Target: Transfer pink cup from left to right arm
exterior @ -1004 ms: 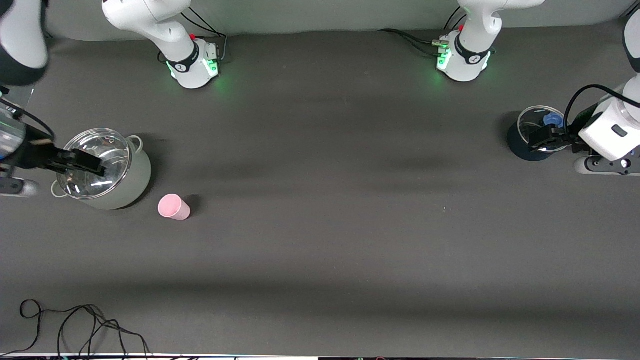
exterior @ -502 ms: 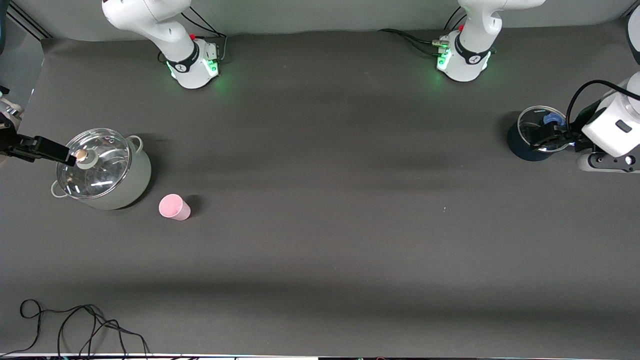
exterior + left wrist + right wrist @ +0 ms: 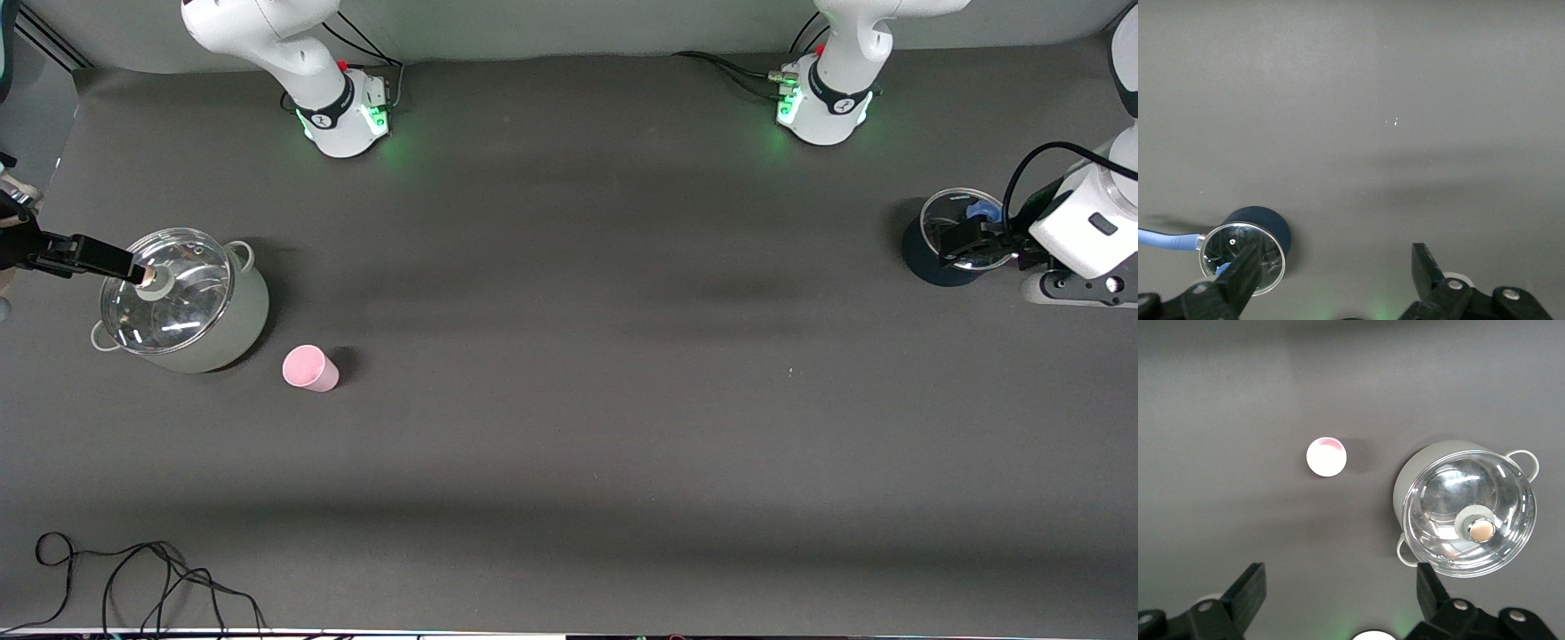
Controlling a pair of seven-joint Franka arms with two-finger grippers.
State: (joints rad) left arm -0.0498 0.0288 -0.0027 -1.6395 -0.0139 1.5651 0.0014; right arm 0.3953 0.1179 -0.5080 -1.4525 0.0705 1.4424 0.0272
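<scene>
The pink cup point(image 3: 310, 368) stands on the dark table, nearer the front camera than the grey pot point(image 3: 233, 333), and no gripper touches it. It also shows in the right wrist view point(image 3: 1326, 457), well clear of the fingers. My right gripper point(image 3: 124, 264) is open and empty, up over the grey pot's glass lid point(image 3: 169, 293) at the right arm's end of the table; its jaws stand wide apart point(image 3: 1340, 593). My left gripper point(image 3: 956, 244) is open and empty over the dark blue pot point(image 3: 925, 258) at the left arm's end point(image 3: 1335, 273).
The grey pot point(image 3: 1418, 477) has two side handles and a knobbed lid. The dark blue pot point(image 3: 1271, 223) has a glass lid and a blue handle point(image 3: 1165, 239). A black cable point(image 3: 133, 578) lies at the table's front edge. The arm bases point(image 3: 342, 116) point(image 3: 822, 111) stand along the back.
My right gripper has drawn back from over the grey pot's lid toward the table's end. My left gripper has barely shifted. The pink cup has not moved.
</scene>
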